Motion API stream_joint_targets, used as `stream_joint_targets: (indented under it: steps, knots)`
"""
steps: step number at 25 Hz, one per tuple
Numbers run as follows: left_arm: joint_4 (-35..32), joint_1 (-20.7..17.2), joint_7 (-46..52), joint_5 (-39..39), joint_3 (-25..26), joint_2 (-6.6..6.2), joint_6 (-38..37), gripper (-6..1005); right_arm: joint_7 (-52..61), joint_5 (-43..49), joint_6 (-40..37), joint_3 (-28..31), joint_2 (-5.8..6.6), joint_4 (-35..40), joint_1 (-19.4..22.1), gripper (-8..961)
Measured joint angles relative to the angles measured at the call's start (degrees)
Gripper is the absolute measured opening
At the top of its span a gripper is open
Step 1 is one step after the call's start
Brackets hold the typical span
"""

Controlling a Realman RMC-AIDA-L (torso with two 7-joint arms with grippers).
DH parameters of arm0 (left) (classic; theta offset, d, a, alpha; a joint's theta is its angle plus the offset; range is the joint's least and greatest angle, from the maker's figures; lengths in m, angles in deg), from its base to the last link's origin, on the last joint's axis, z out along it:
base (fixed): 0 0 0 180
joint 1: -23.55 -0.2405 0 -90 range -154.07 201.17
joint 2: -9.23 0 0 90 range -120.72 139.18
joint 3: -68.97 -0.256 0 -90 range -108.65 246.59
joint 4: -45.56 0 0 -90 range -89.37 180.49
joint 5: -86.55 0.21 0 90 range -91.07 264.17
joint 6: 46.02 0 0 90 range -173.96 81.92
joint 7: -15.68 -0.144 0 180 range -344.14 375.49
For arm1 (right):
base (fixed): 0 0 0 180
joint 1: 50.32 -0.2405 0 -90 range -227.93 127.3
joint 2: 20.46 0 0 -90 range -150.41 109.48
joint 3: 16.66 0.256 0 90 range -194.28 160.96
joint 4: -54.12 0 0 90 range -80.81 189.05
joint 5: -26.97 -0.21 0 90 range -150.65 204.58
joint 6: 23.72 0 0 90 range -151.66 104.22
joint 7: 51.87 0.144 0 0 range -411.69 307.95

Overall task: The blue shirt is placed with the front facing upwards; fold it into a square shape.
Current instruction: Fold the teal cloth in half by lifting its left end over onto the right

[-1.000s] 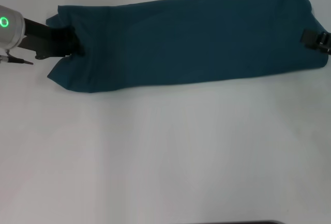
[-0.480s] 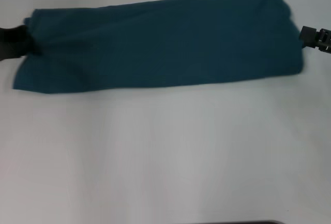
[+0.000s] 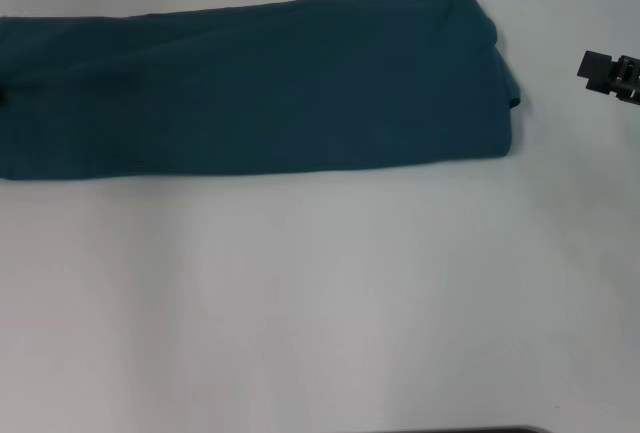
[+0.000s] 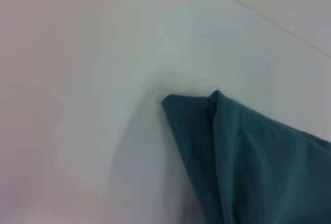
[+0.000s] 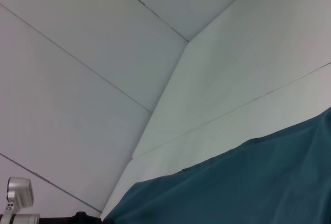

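Note:
The blue shirt [image 3: 250,93] lies as a long, narrow folded band across the far part of the white table, from the left edge of the head view to right of the middle. No lettering shows. My left gripper [image 3: 2,93] is only a dark sliver at that left edge, at the shirt's left end, shut on the cloth. The left wrist view shows a folded corner of the shirt [image 4: 248,157] on the table. My right gripper [image 3: 608,73] is open and hovers at the far right, apart from the shirt's right end.
The white table [image 3: 320,303] stretches bare in front of the shirt. In the right wrist view the shirt [image 5: 248,182] fills the lower part, white wall panels stand behind, and part of the left arm [image 5: 18,198] shows far off.
The shirt has slid to the left with my left gripper, which has nearly left the head view. The right gripper stayed in place, and the shirt's right end has pulled away from it.

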Motion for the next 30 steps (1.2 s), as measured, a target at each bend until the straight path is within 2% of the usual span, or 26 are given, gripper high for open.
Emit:
stream_joint_targets:
  steps: [7,15,20,30]
  knots:
    - [1.31,1.46,0.64,1.58,0.13,0.02,-2.26,37,0.03,0.93,-0.05,-0.32,0.00,0.00,-0.09,825]
    - [7.50,5.23,0.73,1.32,3.12,2.30,-13.57,36,0.05,4.24,-0.03,-0.27,0.33,0.03,-0.03,825]
    - [10.60,7.26,1.14,1.29,3.17,3.77,-17.72,36,0.27,6.78,0.17,0.08,0.74,0.02,-0.23,825]
    - [11.21,10.35,1.57,0.99,3.24,4.26,-20.39,36,0.26,6.85,0.71,-0.16,0.76,0.00,-0.22,825]
